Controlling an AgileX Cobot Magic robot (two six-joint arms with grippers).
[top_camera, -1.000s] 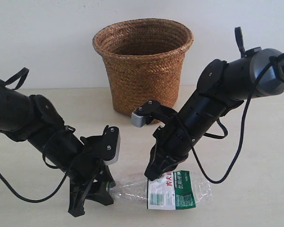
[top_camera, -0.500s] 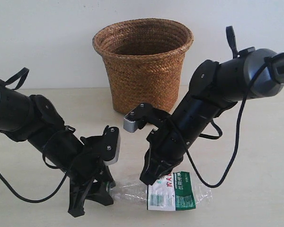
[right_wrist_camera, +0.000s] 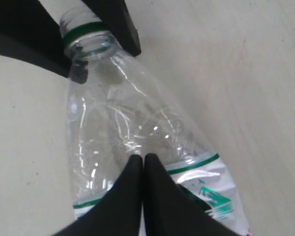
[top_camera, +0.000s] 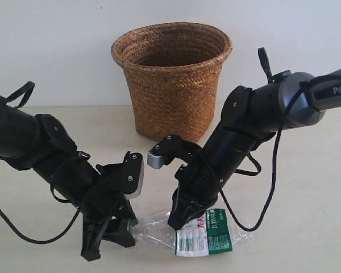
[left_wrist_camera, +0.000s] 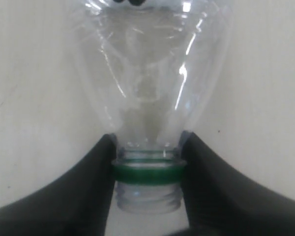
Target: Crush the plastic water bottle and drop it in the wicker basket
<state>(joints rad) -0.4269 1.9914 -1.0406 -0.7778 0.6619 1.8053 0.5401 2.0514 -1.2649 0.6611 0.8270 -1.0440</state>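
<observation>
The plastic water bottle (top_camera: 207,238) lies on its side on the pale table, clear with a green-and-white label. My left gripper (top_camera: 124,230) is shut on its neck, one finger on each side of the green ring (left_wrist_camera: 147,174); the threads below the ring are bare. The clear shoulder (left_wrist_camera: 147,73) stretches away from the left gripper (left_wrist_camera: 148,152). My right gripper (top_camera: 176,223) is shut, tips together, pressing down on the bottle (right_wrist_camera: 123,113) at the label's edge. In the right wrist view the right gripper (right_wrist_camera: 142,160) holds nothing between its fingers. The wicker basket (top_camera: 173,96) stands upright behind both arms.
A white wall rises behind the basket. Black cables hang from both arms, and one loops low to the right of the bottle (top_camera: 261,210). The left arm's fingers (right_wrist_camera: 34,39) show dark at the bottle's neck in the right wrist view.
My right arm has moved down a little, its shut tips pushing onto the bottle near the label. The label end looks flatter and sits lower. The left arm has held still.
</observation>
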